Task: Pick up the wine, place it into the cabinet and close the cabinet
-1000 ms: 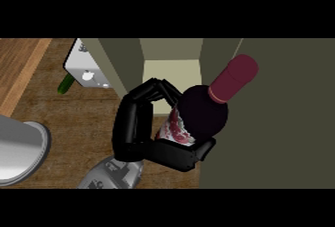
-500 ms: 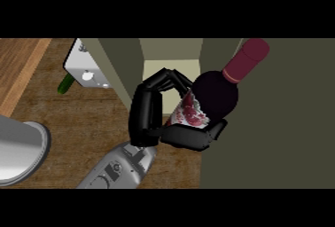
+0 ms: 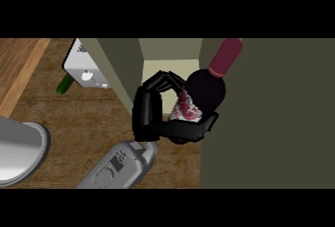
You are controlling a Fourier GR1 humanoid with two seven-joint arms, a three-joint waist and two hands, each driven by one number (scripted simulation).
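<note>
- One hand (image 3: 171, 128), black, is seen at the middle of the head view on a grey forearm (image 3: 118, 168) that comes in from the lower edge; which of the robot's hands it is cannot be told from this view alone, though it is taken as the left.
- Its fingers (image 3: 157, 86) are arched up and over, and its thumb side is curled under, so that a wine bottle (image 3: 208, 91) is clasped between them.
- The wine bottle is dark-bodied with a maroon capsule on its neck (image 3: 226, 57) and a red and white label (image 3: 188, 110); it is held tilted, neck pointing up and to the right.
- The bottle is held at the mouth of the cabinet (image 3: 274, 124), its neck lying across the edge of the olive cabinet door; a pale interior wall (image 3: 169, 51) is seen behind it.
- A wooden counter (image 3: 78, 115) lies beneath and to the left.
- A white box with a round knob (image 3: 85, 71) sits at upper left, with a green item (image 3: 65, 84) just beside it.
- A grey metal vessel (image 3: 20, 150) is cut by the left edge.
</note>
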